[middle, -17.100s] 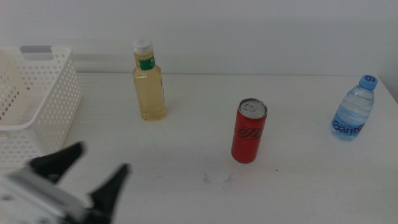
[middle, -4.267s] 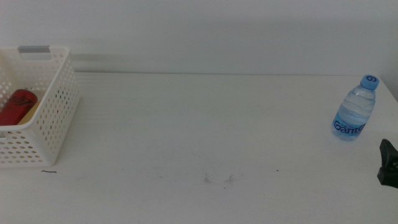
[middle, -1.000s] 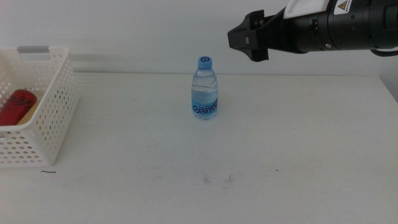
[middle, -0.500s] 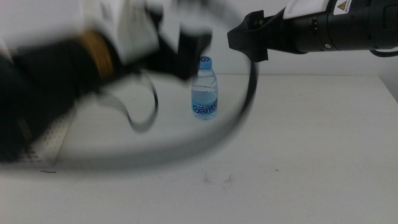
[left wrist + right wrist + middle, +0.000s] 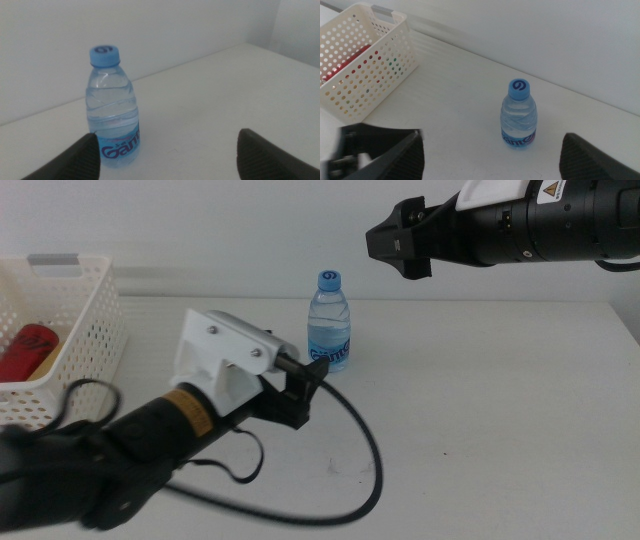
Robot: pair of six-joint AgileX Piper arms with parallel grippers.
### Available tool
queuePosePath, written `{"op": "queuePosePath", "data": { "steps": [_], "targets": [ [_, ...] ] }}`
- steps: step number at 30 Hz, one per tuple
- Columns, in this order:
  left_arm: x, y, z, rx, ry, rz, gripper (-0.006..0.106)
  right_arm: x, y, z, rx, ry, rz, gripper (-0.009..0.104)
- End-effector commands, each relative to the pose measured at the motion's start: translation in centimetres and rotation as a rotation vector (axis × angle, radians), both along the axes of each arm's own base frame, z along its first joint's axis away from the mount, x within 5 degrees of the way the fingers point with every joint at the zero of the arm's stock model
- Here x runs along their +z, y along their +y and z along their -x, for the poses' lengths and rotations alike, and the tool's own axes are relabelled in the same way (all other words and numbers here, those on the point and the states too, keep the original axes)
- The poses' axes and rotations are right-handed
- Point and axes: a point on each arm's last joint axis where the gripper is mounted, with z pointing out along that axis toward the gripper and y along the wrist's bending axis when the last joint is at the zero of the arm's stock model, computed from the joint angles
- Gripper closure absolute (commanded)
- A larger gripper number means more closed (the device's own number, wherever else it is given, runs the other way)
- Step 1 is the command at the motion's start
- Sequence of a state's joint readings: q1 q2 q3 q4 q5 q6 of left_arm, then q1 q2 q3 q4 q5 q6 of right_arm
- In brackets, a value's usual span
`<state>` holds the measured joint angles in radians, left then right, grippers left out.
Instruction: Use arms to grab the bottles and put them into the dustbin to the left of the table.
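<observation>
Left tool (image 5: 305, 385) overlaps water bottle (image 5: 329, 322) base; contact unclear.

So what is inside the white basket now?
In the basket, a red can lies on its side; the right wrist view shows red through the wall holes too. The walls cover the rest of the inside, so anything else there is hidden.

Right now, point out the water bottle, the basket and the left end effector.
water bottle (image 5: 329, 340), middle view, on its clear body.
white basket (image 5: 88, 340), middle view, on its perforated side wall.
left end effector (image 5: 303, 385), middle view, between its fingertips, just short of the bottle.
</observation>
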<state>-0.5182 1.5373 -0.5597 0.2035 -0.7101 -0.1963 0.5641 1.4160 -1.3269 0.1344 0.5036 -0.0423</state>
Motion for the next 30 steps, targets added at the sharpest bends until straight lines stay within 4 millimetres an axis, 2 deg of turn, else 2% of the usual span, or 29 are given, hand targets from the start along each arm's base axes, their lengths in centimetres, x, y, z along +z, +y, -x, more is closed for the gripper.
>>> {"op": "queuePosePath", "data": {
  "steps": [1,9,15,25,30],
  "targets": [
    [-0.9,-0.6,-1.7,0.019,-0.003,0.039,0.007,0.1,0.0,0.1,0.003,-0.007,-0.001,0.016],
    [-3.5,-2.4,-7.6,0.042,-0.008,0.044,0.007,0.1,0.0,0.1,0.003,-0.007,-0.001,0.016],
    [-5.7,-3.8,-10.8,0.060,0.004,0.054,0.007,0.1,0.0,0.1,0.003,-0.007,-0.001,0.016],
    [-10.1,-5.3,-14.4,0.096,0.041,0.059,0.007,0.1,0.0,0.1,0.003,-0.007,-0.001,0.016],
    [-11.2,-5.9,-15.6,0.103,0.037,0.066,0.007,0.1,0.0,0.1,0.003,-0.007,-0.001,0.016]
  ]
}}
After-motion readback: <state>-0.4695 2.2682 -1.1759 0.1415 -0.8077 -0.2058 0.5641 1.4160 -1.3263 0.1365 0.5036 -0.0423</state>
